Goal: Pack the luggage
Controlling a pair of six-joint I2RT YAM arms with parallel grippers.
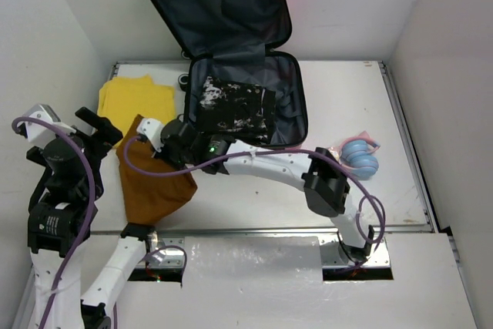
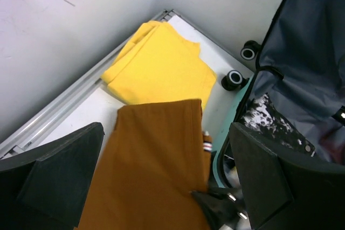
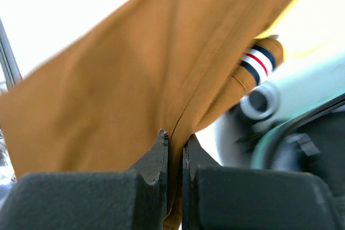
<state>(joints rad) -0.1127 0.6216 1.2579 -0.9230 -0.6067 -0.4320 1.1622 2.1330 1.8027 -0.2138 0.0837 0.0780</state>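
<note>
While the left gripper [image 2: 166, 129] hangs spread, the right gripper [image 3: 175, 138] pinches the brown shirt [image 3: 135, 79], which next likely needs lifting into the luggage [image 1: 223, 5].

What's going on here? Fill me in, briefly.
The right gripper has its jaws shut on a brown garment held up over the table just left of the open luggage. The left gripper hangs above the same garment with jaws open, holding nothing. A black-and-white patterned item already lies in the luggage; a folded yellow cloth sits out on the table.
</note>
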